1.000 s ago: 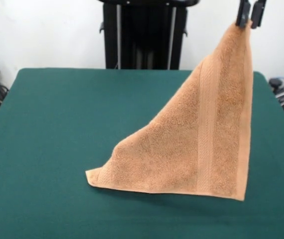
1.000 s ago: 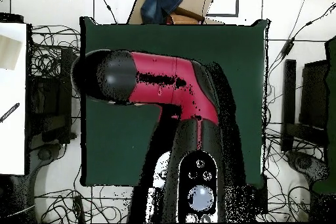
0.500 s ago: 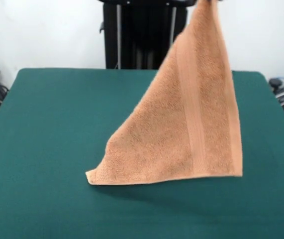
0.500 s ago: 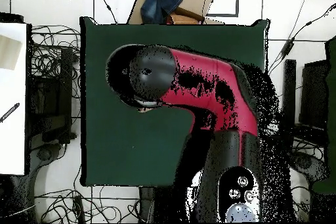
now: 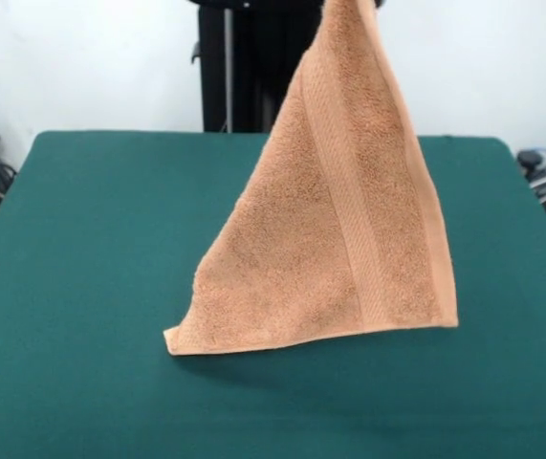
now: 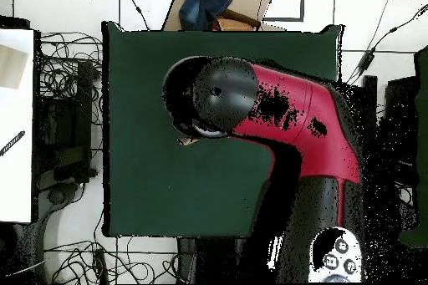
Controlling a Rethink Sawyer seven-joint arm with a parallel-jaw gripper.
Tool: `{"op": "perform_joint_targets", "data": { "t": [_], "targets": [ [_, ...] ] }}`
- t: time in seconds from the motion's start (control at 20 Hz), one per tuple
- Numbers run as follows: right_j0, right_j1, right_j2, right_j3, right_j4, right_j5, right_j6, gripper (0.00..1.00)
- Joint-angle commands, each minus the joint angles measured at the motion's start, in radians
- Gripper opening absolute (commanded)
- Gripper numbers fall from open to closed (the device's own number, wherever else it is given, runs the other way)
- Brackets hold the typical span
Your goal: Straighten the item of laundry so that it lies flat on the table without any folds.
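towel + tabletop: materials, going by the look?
Towel: looks like terry cloth, peach-orange, with a fuzzy looped pile; a flatter woven band runs near one hemmed edge. It hangs soft and drapes, so probably cotton, though the fibre can't be confirmed. Table: dark green top, matte, without glare or grain, felt-like; could be felt or a similar fabric covering, what lies under it is hidden.

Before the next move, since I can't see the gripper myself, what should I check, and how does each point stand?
1. Towel lifted by one corner: ok, it hangs from above the front view's top edge.
2. Towel flat, no folds: not ok, it hangs as a triangle.
3. Low corner on the table: cannot tell; the bottom edge sits at the surface.
4. Grip secure: cannot tell, gripper out of frame and hidden under the arm overhead.
5. Room to spread: ok, bare green all round.
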State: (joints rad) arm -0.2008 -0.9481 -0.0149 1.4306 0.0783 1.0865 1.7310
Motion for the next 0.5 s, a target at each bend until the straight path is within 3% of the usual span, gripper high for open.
{"op": "perform_joint_targets", "data": {
  "t": [0.05,0.5],
  "targets": [
    [-0.009,-0.001,0.068,0.104,0.001,-0.022,0.006,0.0],
    [-0.023,0.015,0.076,0.106,-0.004,-0.047,-0.011,0.0]
  ]
}}
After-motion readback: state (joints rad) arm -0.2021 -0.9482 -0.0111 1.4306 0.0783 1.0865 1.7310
